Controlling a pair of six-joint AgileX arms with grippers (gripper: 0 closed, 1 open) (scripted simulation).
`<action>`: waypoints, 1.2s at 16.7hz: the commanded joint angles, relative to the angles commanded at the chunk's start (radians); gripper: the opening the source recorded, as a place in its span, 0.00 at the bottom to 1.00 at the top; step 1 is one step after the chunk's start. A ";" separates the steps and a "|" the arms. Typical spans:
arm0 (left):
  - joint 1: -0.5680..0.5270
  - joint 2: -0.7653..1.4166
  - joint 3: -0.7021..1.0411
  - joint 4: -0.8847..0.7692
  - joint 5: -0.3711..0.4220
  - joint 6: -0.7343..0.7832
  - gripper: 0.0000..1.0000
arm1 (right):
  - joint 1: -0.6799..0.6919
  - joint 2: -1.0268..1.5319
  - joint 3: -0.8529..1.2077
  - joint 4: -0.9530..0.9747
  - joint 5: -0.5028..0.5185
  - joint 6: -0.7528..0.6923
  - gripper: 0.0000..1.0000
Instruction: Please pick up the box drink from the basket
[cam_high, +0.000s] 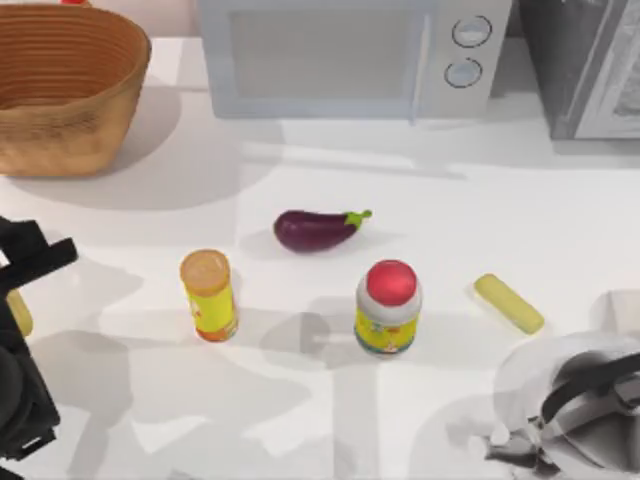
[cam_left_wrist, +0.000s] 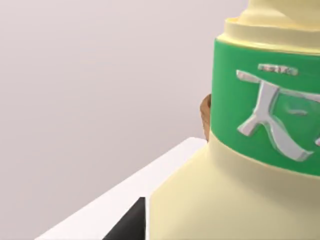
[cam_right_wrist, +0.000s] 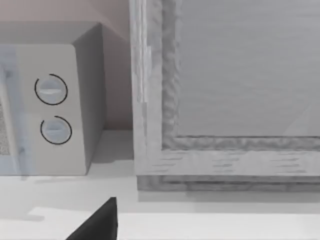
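— Grippers first: where are they?
— Right gripper (cam_high: 530, 445) sits parked at five o'clock; whether it is clenched or released, I cannot tell. Left gripper (cam_high: 25, 285) is at nine o'clock.
— And the box drink (cam_left_wrist: 240, 175)?
— Just beside the left gripper, a pale-yellow sliver (cam_high: 18, 312) at nine o'clock. It looms close before the left wrist camera, green band showing. Grasped or not, I cannot tell. The basket (cam_high: 60, 130) stands at eleven o'clock, well apart.

The table holds one wicker basket (cam_high: 65, 85), one microwave (cam_high: 355, 55), one eggplant (cam_high: 315, 229), one yellow can (cam_high: 209, 295), one red-capped bottle (cam_high: 388, 309), one flat yellow bar (cam_high: 508, 302) and one pale-yellow carton (cam_left_wrist: 250, 165).
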 joint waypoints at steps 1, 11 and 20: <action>0.012 0.024 0.000 0.021 0.013 -0.004 0.00 | 0.000 0.000 0.000 0.000 0.000 0.000 1.00; 0.021 0.041 -0.001 0.036 0.022 -0.007 0.38 | 0.000 0.000 0.000 0.000 0.000 0.000 1.00; 0.021 0.041 -0.001 0.036 0.022 -0.007 1.00 | 0.000 0.000 0.000 0.000 0.000 0.000 1.00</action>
